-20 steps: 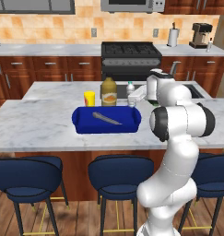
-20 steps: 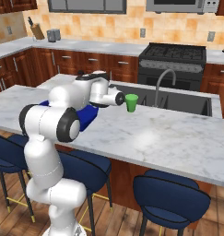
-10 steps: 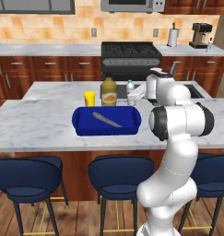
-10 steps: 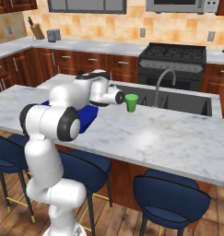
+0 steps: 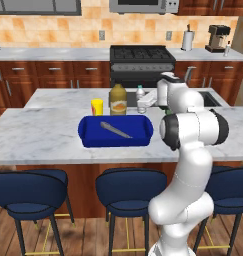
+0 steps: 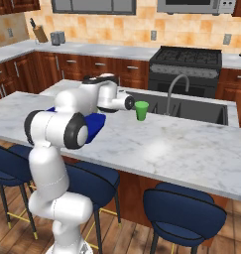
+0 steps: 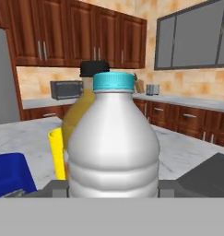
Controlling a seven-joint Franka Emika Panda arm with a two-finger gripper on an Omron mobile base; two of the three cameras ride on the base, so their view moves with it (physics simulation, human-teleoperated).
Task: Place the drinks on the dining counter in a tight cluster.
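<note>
Hand (image 5: 149,99) reaches the water bottle (image 5: 141,99) at the juice jug's (image 5: 118,99) 3 o'clock; grip state unclear.

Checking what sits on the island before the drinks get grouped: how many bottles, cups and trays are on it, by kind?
Bottles: 2, the juice jug and the water bottle
Cups: 2, one yellow cup and one green cup
Trays: 1, the blue tray
Total: 5

Arm (image 5: 193,127) outstretched forward; jaws obscured
</note>
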